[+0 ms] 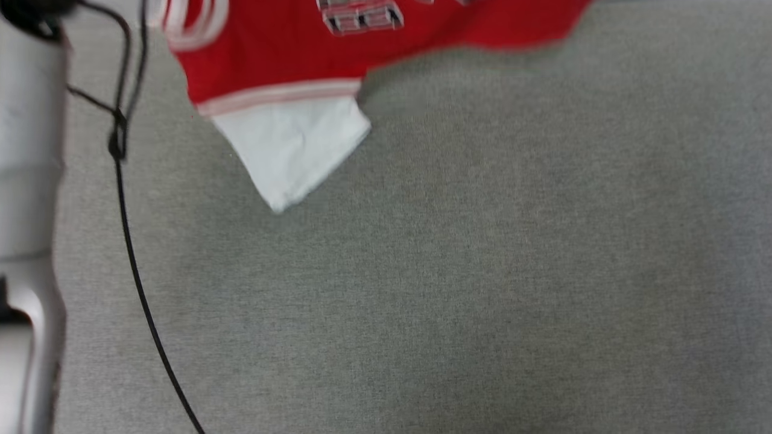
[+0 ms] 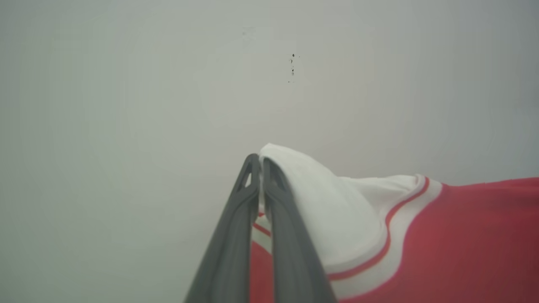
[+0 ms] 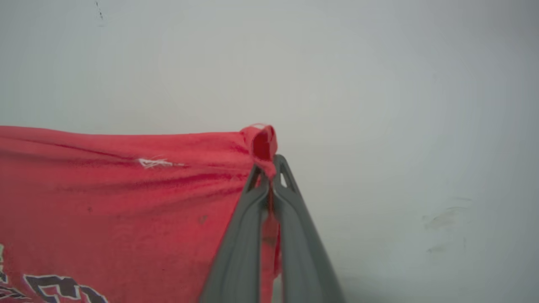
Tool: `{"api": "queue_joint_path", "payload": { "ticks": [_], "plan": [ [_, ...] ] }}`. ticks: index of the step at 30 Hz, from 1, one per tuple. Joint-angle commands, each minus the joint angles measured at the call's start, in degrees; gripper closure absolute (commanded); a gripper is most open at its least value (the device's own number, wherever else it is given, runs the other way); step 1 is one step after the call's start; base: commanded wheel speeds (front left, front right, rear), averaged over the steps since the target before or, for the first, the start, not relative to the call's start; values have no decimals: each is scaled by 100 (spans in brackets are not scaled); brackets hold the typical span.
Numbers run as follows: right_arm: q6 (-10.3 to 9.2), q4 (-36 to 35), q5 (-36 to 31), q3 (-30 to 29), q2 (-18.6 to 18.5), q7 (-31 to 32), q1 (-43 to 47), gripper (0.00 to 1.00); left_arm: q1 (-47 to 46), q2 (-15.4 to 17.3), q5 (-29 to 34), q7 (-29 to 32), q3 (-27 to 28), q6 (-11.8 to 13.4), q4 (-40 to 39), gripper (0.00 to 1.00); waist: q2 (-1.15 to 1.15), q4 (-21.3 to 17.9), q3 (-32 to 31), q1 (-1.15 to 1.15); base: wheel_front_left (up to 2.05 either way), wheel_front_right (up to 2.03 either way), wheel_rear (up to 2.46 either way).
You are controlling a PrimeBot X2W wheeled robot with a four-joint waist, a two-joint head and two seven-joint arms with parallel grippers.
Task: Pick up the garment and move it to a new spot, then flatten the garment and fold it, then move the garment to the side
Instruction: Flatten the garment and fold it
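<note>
The garment (image 1: 283, 54), a red jersey shirt with white sleeves and striped trim, hangs at the top of the head view, one white sleeve (image 1: 292, 150) dangling over the grey surface. In the left wrist view my left gripper (image 2: 260, 164) is shut on the garment (image 2: 442, 244) at a white sleeve edge. My right gripper (image 3: 269, 166) is shut on a red corner of the garment (image 3: 126, 193) in the right wrist view, with black lettering at the lower left. The cloth stretches between both grippers.
A grey fabric surface (image 1: 452, 271) spreads below the hanging shirt. A black cable (image 1: 129, 241) runs down the left side beside a pale forearm (image 1: 27, 181). A plain pale wall (image 2: 168, 84) stands behind both grippers.
</note>
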Motion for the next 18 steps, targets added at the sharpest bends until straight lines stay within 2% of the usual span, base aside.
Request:
{"api": "queue_joint_path", "payload": {
  "ticks": [1, 10, 18],
  "plan": [
    [-4, 63, -44, -28, -4, -39, -187, 100, -203, 40, 9, -75, 55, -19, 115, 100, 0, -38, 209, 0, 0, 0, 0],
    [-6, 511, 5, 32, 57, -294, -1033, 100, -1139, 106, -52, -254, 167, -141, 893, 100, 0, -85, 1035, 0, 0, 0, 0],
    [-6, 1132, 281, 399, 174, -630, -1224, 100, -1203, -13, -230, -430, 179, -375, 1611, 100, 0, -69, 1625, 0, 0, 0, 0]
  ]
}}
